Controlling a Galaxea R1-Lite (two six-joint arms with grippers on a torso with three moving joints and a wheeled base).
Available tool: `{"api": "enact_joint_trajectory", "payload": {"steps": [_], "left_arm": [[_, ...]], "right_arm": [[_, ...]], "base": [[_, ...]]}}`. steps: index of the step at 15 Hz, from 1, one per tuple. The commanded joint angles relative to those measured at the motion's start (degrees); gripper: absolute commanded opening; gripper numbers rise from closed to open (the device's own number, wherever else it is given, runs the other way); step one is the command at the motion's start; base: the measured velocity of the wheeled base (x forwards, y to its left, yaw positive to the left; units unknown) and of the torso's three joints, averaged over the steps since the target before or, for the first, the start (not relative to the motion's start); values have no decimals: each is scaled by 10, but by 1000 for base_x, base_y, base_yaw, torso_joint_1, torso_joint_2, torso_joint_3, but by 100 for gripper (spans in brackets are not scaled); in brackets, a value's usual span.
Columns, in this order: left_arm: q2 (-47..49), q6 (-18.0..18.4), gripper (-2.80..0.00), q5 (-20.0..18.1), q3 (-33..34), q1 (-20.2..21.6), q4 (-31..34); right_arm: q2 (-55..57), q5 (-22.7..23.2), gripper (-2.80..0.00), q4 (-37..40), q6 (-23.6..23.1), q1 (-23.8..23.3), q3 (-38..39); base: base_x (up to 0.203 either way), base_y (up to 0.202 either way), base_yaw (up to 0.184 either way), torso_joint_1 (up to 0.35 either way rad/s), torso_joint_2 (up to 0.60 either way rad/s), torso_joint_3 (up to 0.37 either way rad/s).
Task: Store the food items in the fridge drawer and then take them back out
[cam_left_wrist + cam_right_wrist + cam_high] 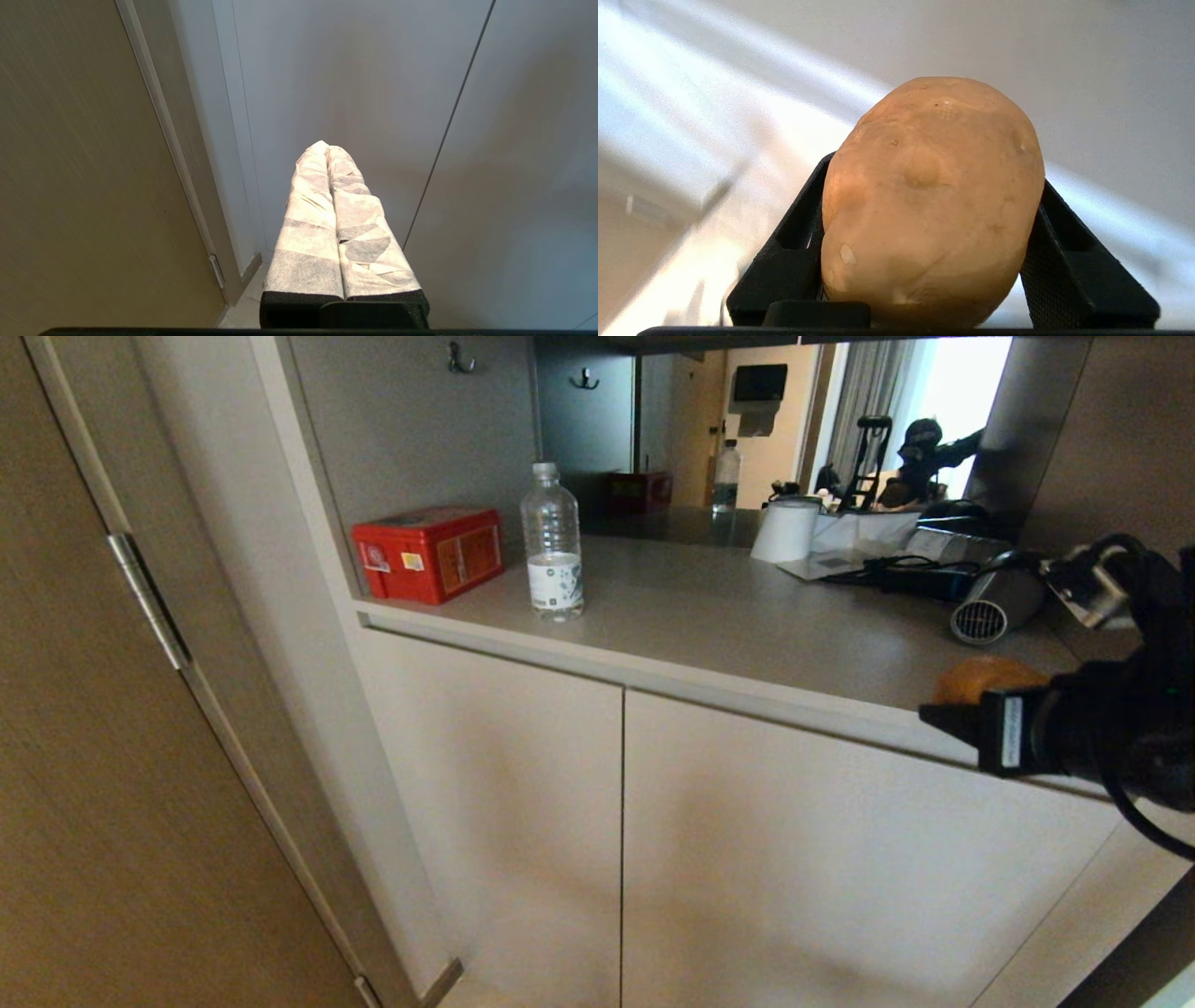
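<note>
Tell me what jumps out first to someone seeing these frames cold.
The potato, clamped between the black fingers of the right gripper, at the head view's right edge by the counter's front lip. Next, the red box and the clear water bottle standing side by side at the counter's left end. The left gripper hangs shut, its wrapped fingers facing the closed cabinet doors.
</note>
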Motion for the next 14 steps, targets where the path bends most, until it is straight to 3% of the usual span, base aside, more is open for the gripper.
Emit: {"api": "enact_joint_trajectory", "payload": {"steps": [1,6,14], "left_arm": [[0,0,-280,0,2,0,0],[0,0,-280,0,2,0,0],[0,0,-280,0,2,0,0]], "right_arm": [[-99,4,-280,5,3,1,68],[-204,29,-280,12,9,1,165],[-220,30,-280,12,9,0,190]], "base": [[0,0,0,0,0,0],[0,0,0,0,0,0],[-1,0,-9,-1,0,1]]}}
